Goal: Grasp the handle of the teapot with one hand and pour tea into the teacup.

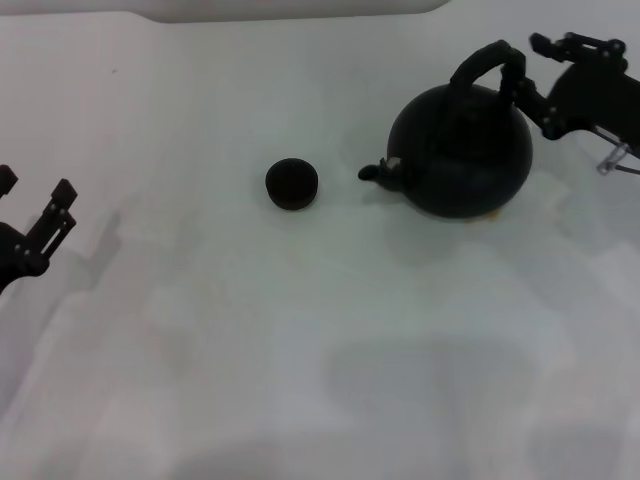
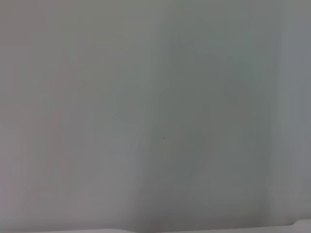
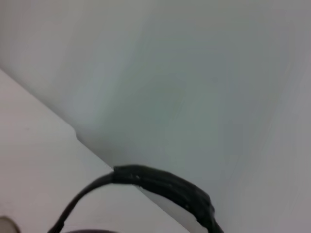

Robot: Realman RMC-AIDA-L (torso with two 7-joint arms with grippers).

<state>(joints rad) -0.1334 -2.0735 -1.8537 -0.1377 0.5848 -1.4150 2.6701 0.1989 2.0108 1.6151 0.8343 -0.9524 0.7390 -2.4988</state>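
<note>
Black matte teapot (image 1: 462,152) sat on the white table (image 1: 300,350), far right of the head view, spout (image 1: 380,172) pointing toward the robot's left. Teapot looked upright, base on the surface. Handle (image 1: 487,66) arched over the top of the pot.

Right gripper (image 1: 522,62) was at the handle's right-hand end, fingers up against the bail near where it drops toward the pot body. One finger tip overlapped the handle; the other sat just beside it. Couldn't tell whether the fingers were actually closed on it or only alongside. Right wrist view showed the handle's arc (image 3: 165,187) close in, rough texture, against the table, with slivers of the pot's top and the cup at the bottom; own fingers not visible there.

Teacup (image 1: 292,184) stood on the table to the left of the teapot, in line with the spout, clear gap between the two. Upright, nothing touching it.

Left gripper (image 1: 35,215) was at the far left edge of the head view, low over the table, fingers spread apart with nothing between them, well away from cup and pot. Left wrist view showed mostly plain grey wall behind the table, with the table's edge at the bottom.
</note>
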